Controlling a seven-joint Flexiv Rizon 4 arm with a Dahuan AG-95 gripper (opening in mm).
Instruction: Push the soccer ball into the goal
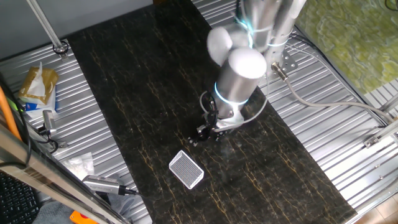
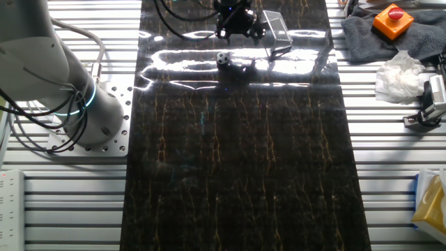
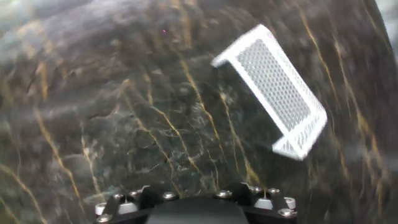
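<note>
The soccer ball (image 2: 222, 58), tiny and white with black patches, lies on the black marbled mat (image 2: 237, 153) in the other fixed view. It is a little nearer that camera than my gripper (image 2: 235, 19), and apart from it. The arm hides it in one fixed view, and it is out of the hand view. The goal (image 2: 277, 29), white-framed with grey mesh, stands just right of the gripper. It also shows in one fixed view (image 1: 186, 169), in front of the gripper (image 1: 207, 132), and in the hand view (image 3: 273, 93) at upper right. The fingers are too dark to read.
An orange button (image 2: 392, 19) sits on a grey cloth, with crumpled white paper (image 2: 401, 73) beside it on the slatted metal table. A yellow packet (image 1: 37, 87) and paper scraps (image 1: 81, 165) lie off the mat's left edge. Cables trail from the arm (image 1: 323, 102).
</note>
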